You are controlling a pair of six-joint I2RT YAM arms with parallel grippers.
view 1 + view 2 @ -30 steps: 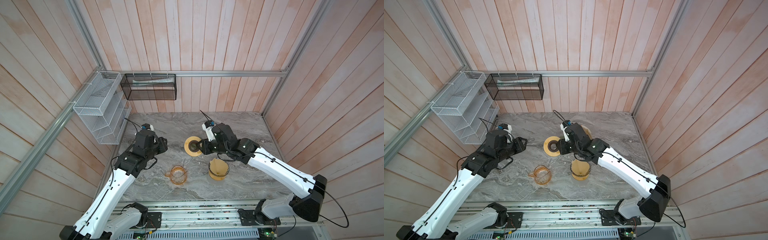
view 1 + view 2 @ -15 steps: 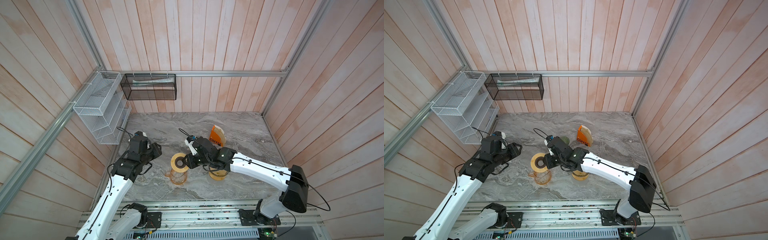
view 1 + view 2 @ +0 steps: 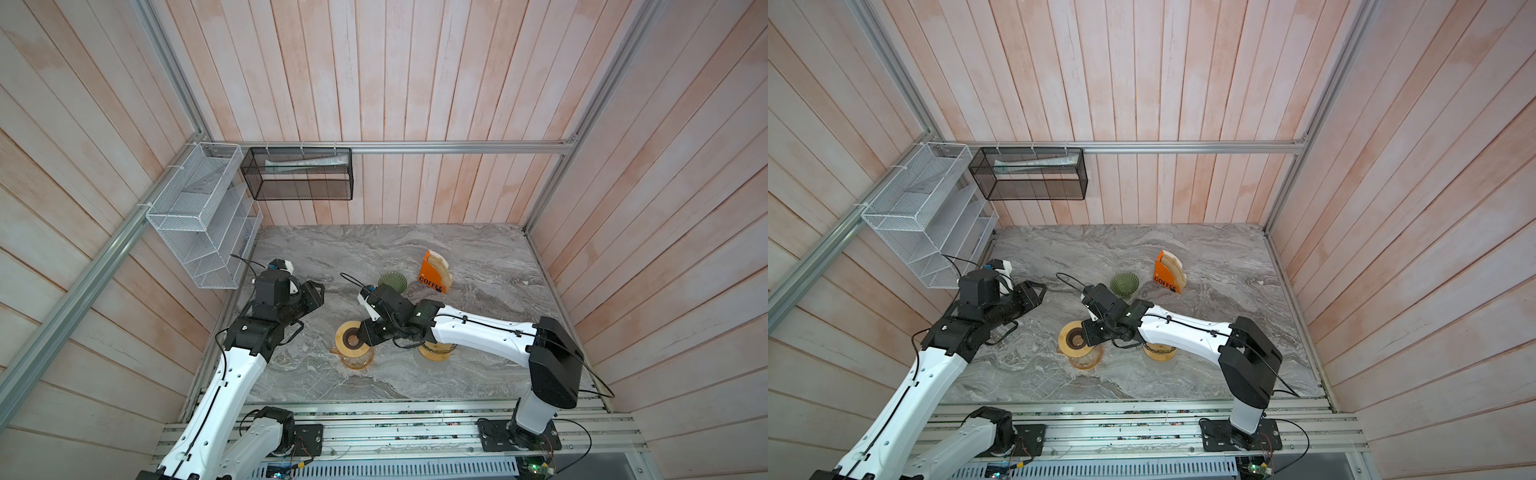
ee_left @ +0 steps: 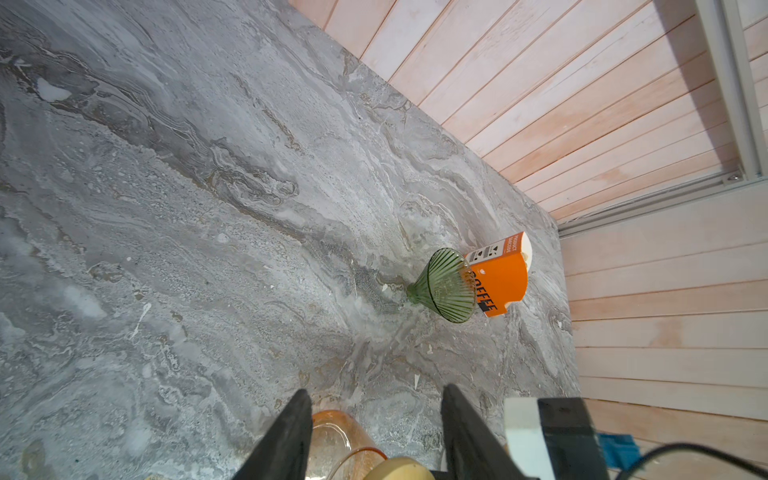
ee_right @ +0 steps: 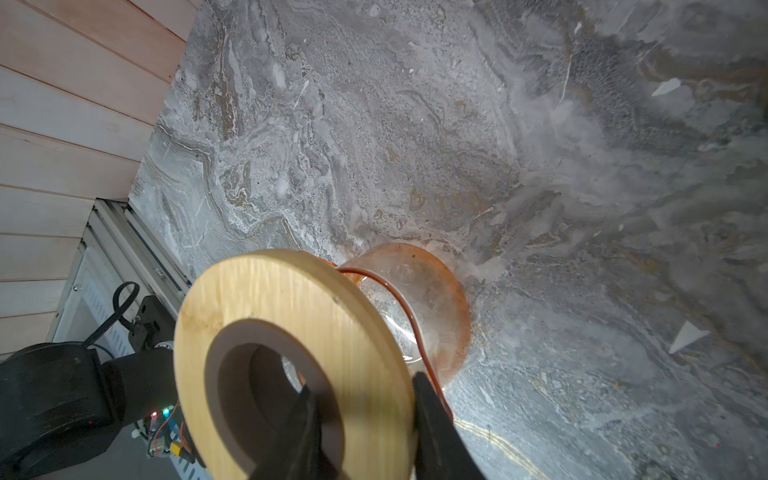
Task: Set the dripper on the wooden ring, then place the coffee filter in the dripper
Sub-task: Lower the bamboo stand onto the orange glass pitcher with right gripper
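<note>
Presently, reckoned from the amber carafe (image 3: 357,360) on the bench (image 3: 457,374): wooden ring (image 5: 291,299) over its mouth, rim pinched by the right pincer (image 5: 363,390) — one finger through the hole, one outside; green dripper (image 3: 392,282) upright behind the carafe, slightly right; coffee filters (image 3: 439,262) standing in the orange box (image 3: 431,277), farther behind and right of the carafe, well apart from it; left pincer (image 4: 376,392) spread, holding nothing — left of the carafe.

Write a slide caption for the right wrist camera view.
Right pincer grips a round wooden ring by its rim over an amber glass carafe on the grey marble tabletop.
</note>
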